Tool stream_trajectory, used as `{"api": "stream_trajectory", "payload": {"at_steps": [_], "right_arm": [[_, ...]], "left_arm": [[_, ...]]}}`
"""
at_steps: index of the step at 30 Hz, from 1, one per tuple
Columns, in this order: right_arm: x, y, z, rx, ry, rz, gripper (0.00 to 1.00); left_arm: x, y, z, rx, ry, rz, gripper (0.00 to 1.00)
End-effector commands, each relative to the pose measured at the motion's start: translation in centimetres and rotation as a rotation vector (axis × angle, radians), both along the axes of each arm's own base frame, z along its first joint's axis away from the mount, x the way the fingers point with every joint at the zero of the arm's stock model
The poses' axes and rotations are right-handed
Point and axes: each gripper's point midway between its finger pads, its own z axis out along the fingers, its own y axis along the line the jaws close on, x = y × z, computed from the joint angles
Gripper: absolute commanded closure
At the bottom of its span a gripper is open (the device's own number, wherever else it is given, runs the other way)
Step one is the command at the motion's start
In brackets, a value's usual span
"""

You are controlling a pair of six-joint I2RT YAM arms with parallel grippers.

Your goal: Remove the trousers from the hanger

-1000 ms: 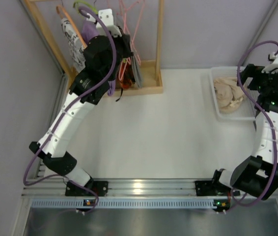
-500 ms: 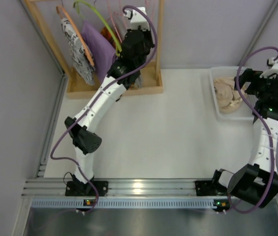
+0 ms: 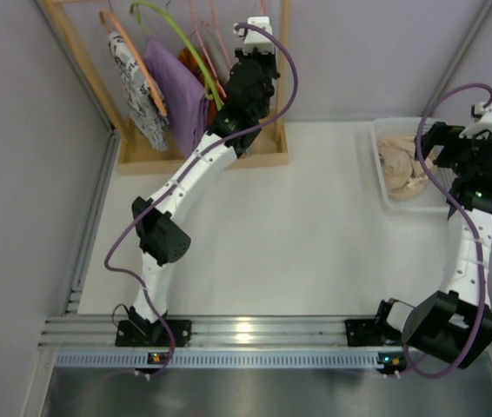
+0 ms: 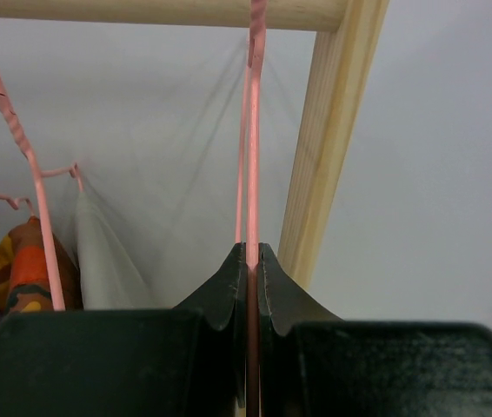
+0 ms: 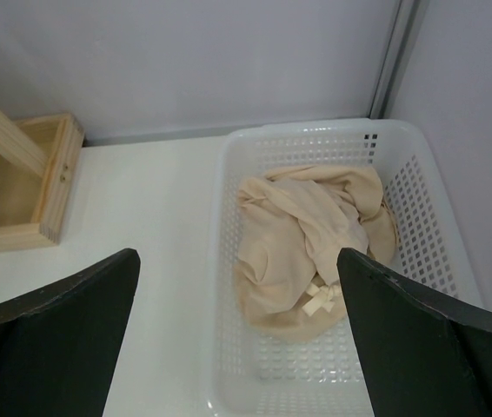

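the wooden rack (image 3: 278,78) fills the upper left of the top view. at the right edge, a white basket (image 3: 394,206) holds the crumpled beige trousers (image 3: 400,165). the right gripper (image 5: 237,256) hangs above them with its fingers spread wide. in the left wrist view, the pale-pink hanger (image 4: 252,130) runs up the centre to the rail, its wire pinched in the left gripper (image 4: 252,254).

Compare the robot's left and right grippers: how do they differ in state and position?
The left gripper is shut on the pink hanger; the right gripper is open and holds nothing. The left is up at the wooden rack; the right hangs over the white basket holding the trousers. Both have black fingers.
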Motion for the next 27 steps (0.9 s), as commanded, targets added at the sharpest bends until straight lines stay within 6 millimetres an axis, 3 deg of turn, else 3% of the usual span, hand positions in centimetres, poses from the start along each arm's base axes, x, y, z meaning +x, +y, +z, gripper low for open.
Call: {"api": "stream_trajectory", "payload": {"at_steps": [1, 10, 19, 23, 24, 25, 26, 27], "right_arm": [[-0.8, 0.3, 1.4, -0.036, -0.044, 0.012, 0.01], [-1.0, 0.3, 1.5, -0.040, -0.041, 0.008, 0.01], [-1.1, 0.4, 1.1, -0.036, -0.032, 0.011, 0.00], [-1.1, 0.4, 0.9, -0.032, -0.026, 0.011, 0.01], [-1.2, 0.5, 0.9, -0.033, -0.025, 0.011, 0.00], [-1.2, 0.5, 0.9, -0.032, -0.026, 0.011, 0.01], [-1.2, 0.3, 0.8, -0.063, -0.024, 0.012, 0.01], [-1.3, 0.3, 0.7, -0.062, -0.022, 0.012, 0.01]], "left_arm": [[0.4, 1.1, 2.6, -0.055, -0.097, 0.021, 1.00], [3.3, 1.6, -0.8, -0.031, -0.052, 0.042, 1.00], [5.9, 3.6, -4.1, -0.002, 0.030, 0.081, 1.00], [4.8, 4.1, -4.1, 0.002, 0.081, 0.069, 1.00], [4.5, 3.9, -5.5, 0.017, 0.117, 0.058, 1.00], [4.0, 3.9, -5.4, 0.012, 0.121, 0.044, 1.00], [2.6, 4.4, -3.6, -0.028, 0.103, 0.031, 1.00], [2.2, 4.5, -3.6, -0.035, 0.111, 0.019, 1.00]]}}
